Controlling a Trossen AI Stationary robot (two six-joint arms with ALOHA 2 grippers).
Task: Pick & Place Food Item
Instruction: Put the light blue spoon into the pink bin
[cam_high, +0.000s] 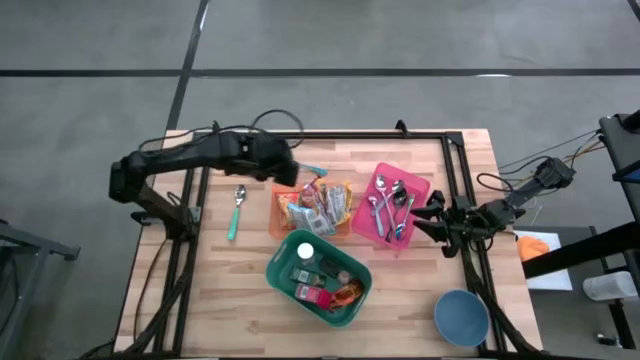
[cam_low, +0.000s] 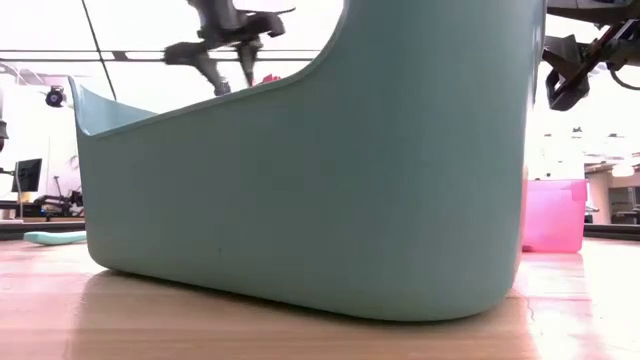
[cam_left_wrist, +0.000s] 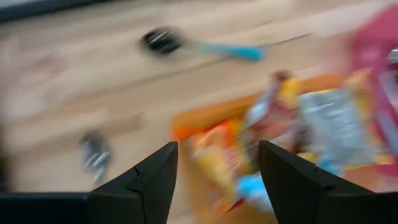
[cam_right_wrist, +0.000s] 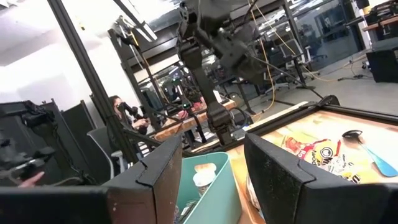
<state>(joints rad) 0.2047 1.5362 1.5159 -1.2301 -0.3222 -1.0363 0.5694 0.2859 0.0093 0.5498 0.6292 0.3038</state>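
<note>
Left gripper (cam_left_wrist: 214, 180) spread, empty — snack packets (cam_left_wrist: 292, 130) in orange tray (cam_high: 283, 213) just beneath.

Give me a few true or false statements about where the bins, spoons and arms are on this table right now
1. The left end effector is over the orange snack tray. True, at its edge, fingers open.
2. The pink bin holds snacks. False: it holds metal spoons.
3. The blue bowl sits inside the green bin. False: it stands apart, near the table corner.
4. A green-handled spoon lies on the bare table. True.
</note>
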